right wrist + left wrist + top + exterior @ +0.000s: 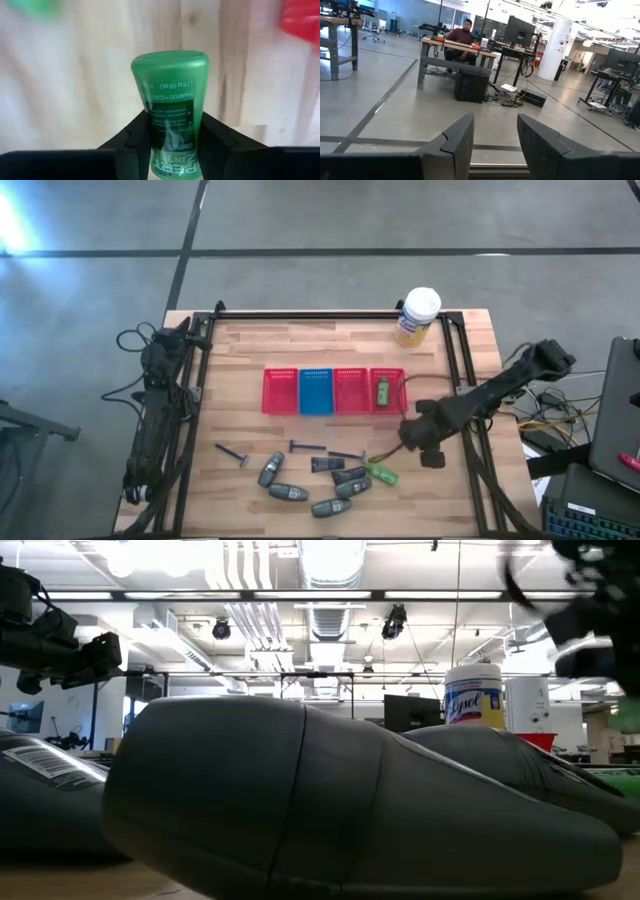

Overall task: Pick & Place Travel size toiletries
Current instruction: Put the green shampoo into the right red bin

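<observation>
My right gripper (405, 432) hangs over the table just near of the rightmost red basket and is shut on a bright green bottle (170, 95). In the high view the gripper hides that bottle. A second green bottle (382, 391) lies in that basket. A third (382, 473) lies on the wood beside grey oval bottles (290, 493), small dark bottles (349, 474) and thin razors (235, 452). My left gripper (495, 145) is open, parked off the table's left edge and facing the room. My right gripper pinches the green bottle between its two fingers (135, 137), one on each side of the labelled body (172, 135). The fingers lie along the bottle, and its broad flat end (170, 60) points away from the wrist. Blurred wooden table top shows behind the bottle, which looks lifted clear.
Three red baskets and one blue basket (316, 391) stand in a row at mid-table. A white-and-yellow canister (417, 315) stands at the far right corner. In the low view, grey bottles (300, 800) fill the foreground. Bare wood lies between the baskets and the items near the front edge.
</observation>
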Available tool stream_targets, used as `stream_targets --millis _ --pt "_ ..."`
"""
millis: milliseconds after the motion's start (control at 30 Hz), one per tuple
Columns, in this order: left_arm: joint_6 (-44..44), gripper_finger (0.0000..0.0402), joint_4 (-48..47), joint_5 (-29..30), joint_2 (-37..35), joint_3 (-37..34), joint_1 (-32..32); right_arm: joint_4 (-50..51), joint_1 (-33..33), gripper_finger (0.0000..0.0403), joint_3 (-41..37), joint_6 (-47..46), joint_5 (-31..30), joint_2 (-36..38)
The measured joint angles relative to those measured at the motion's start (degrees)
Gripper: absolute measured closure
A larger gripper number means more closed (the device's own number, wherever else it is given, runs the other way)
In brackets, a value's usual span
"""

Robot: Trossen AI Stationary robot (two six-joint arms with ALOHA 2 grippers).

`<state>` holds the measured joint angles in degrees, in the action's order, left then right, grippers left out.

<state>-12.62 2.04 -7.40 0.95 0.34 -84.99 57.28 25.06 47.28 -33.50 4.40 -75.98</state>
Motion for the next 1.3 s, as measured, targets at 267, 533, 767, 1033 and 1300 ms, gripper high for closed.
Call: stream_targets --millis 267,533,767,1033,1300 --pt "0.0 0.0246 0.0 0.0 0.0 0.0 0.0 -2.4 -20.0 0.0256 0.2 -42.1 -9.5 11.1" --pt "0.0 0.0245 0.0 0.0 0.0 0.0 0.0 -18.8 -36.7 0.0219 -7.1 -43.6 -4.8 11.1" --pt "0.0 0.0245 0.0 0.0 0.0 0.0 0.0 -16.0 -36.8 0.0190 -7.5 -44.0 -4.6 6.8" --pt "0.0 0.0245 0.0 0.0 0.0 0.0 0.0 -16.4 -30.7 0.0155 -1.1 -24.9 -4.2 8.0" --pt "0.0 0.0246 0.0 0.0 0.1 0.0 0.0 -15.6 -11.4 0.0154 3.4 -19.8 -1.3 3.5"
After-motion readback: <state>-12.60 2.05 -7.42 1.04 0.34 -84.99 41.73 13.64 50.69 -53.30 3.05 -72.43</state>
